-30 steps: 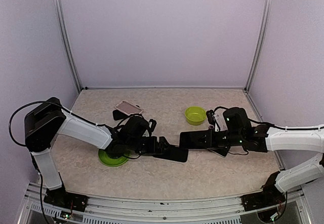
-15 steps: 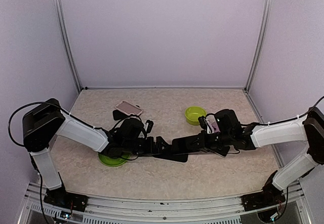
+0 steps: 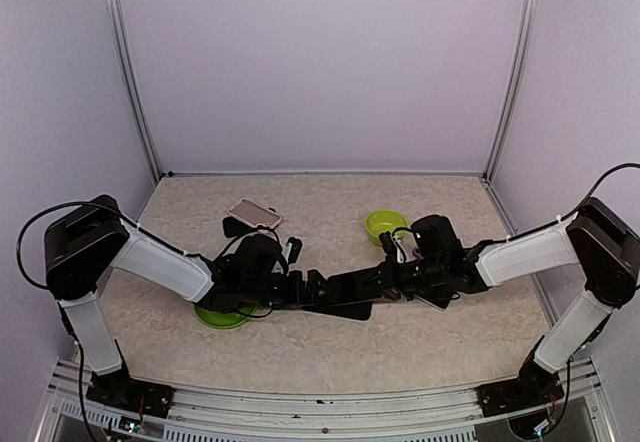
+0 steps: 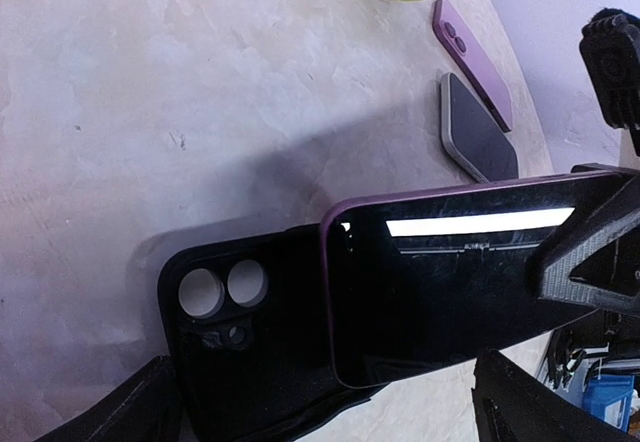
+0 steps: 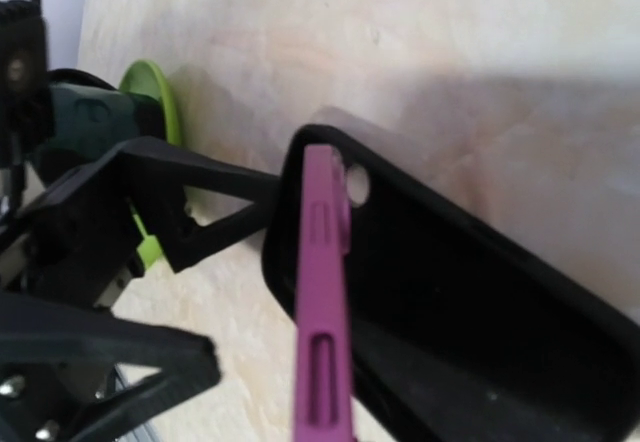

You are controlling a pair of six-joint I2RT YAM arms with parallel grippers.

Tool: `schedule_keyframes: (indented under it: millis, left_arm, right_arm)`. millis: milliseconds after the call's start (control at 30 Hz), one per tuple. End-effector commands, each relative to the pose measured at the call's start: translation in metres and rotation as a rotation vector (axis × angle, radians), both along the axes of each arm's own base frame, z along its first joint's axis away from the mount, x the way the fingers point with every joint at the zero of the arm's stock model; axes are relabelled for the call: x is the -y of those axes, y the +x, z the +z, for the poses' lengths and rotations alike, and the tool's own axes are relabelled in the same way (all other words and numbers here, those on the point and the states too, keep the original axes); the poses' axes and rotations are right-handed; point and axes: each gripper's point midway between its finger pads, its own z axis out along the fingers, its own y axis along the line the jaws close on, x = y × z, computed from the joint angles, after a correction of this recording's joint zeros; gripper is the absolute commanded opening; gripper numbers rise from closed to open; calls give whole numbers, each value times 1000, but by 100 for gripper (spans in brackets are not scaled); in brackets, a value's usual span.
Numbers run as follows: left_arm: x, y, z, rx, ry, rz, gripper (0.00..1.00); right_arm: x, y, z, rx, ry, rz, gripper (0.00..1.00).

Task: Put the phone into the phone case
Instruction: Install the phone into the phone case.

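Observation:
The black phone case (image 4: 240,342) lies open side up on the table, its camera holes to the left. My left gripper (image 4: 325,387) is open, one finger (image 4: 150,412) on each side of the case. The phone (image 4: 450,272), purple-edged with a dark screen, hangs tilted with its left end over the case's right half. My right gripper (image 3: 397,277) is shut on its other end. In the right wrist view the phone (image 5: 320,312) shows edge-on in front of the case (image 5: 450,302). From above, phone (image 3: 352,284) and case (image 3: 345,309) overlap between the two arms.
A green bowl (image 3: 385,227) stands behind the right gripper and a green plate (image 3: 222,312) lies under the left arm. A pink phone (image 3: 254,212) case rests at the back left. A purple phone (image 4: 470,47) and a grey phone (image 4: 478,127) lie by the right arm.
The right gripper has carried the phone to the left until its end overlaps the case. The left gripper has stayed open around the case.

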Motion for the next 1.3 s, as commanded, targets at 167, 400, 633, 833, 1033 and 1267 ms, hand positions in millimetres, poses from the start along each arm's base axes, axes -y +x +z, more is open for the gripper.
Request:
schedule_keyframes:
  millis: [167, 400, 633, 833, 1033, 1267]
  left_arm:
    - [-6, -7, 0, -21, -7, -8, 99]
    - [-6, -7, -1, -27, -15, -6, 99]
    - [-3, -10, 2, -30, -36, -18, 99]
    - [1, -14, 2, -35, -45, -28, 99]
    - [3, -17, 3, -38, -51, -39, 99]
    - [5, -18, 4, -38, -59, -48, 99]
  right_arm:
    - [-10, 8, 5, -15, 60, 7, 0]
    - [-8, 1, -10, -107, 81, 12, 0]
    - [-7, -2, -35, -230, 93, -6, 0]
    - [-10, 1, -42, -259, 100, -17, 0]
    - [-14, 1, -49, -291, 114, -9, 0]
    - [-18, 2, -55, -322, 132, -11, 0]
